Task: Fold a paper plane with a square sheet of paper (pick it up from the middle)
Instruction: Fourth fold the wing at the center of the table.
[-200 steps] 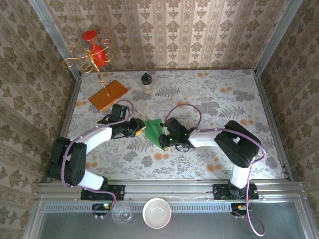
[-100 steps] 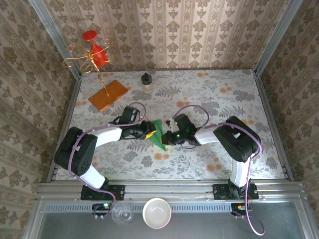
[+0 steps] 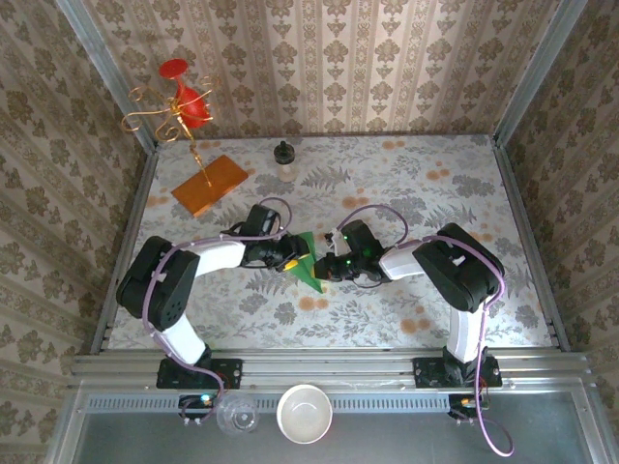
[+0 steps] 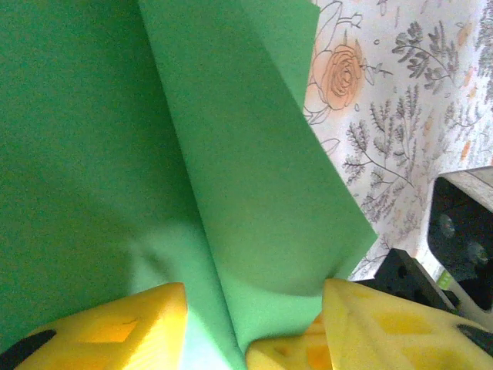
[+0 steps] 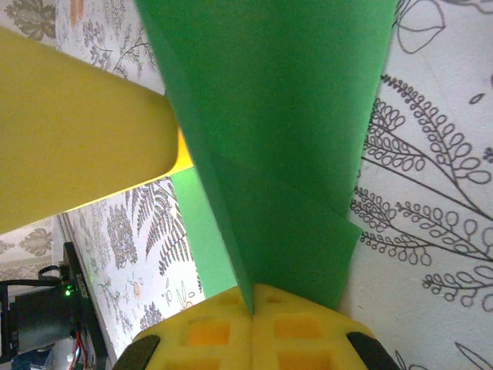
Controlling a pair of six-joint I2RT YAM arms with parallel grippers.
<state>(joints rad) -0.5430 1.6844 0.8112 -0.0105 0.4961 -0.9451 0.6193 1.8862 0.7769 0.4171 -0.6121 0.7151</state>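
Table: the floral table [image 3: 435, 193] takes up the middle of the overhead view; an orange board [image 3: 210, 184] lies in its upper left, well apart from the work
Arms: the left arm [image 3: 208, 259] comes in from the lower left and the right arm [image 3: 406, 261] from the lower right; they meet at frame centre
Paper: the square sheet of paper [image 3: 306, 259] is bright green and already creased to a narrower pointed shape; it sits at frame centre between the two grippers; whether it rests on the table cannot be told
Long axis: it runs top to bottom in the overhead frame, with the lower tip leaning right; in both wrist views the lengthwise crease leads straight into the jaws
Right gripper: the right gripper [image 5: 250, 316] has its yellow pads pressed together on the folded edge; it is holding the sheet
Left gripper: the left gripper [image 4: 250, 320] has its pads parted with the crease running into the gap; no clamp is visible
Coming move: the sheet lies just right of the left gripper and just left of the right, so both are equally near; only the right one carries it, so the left probably has to close across the crease before any further fold
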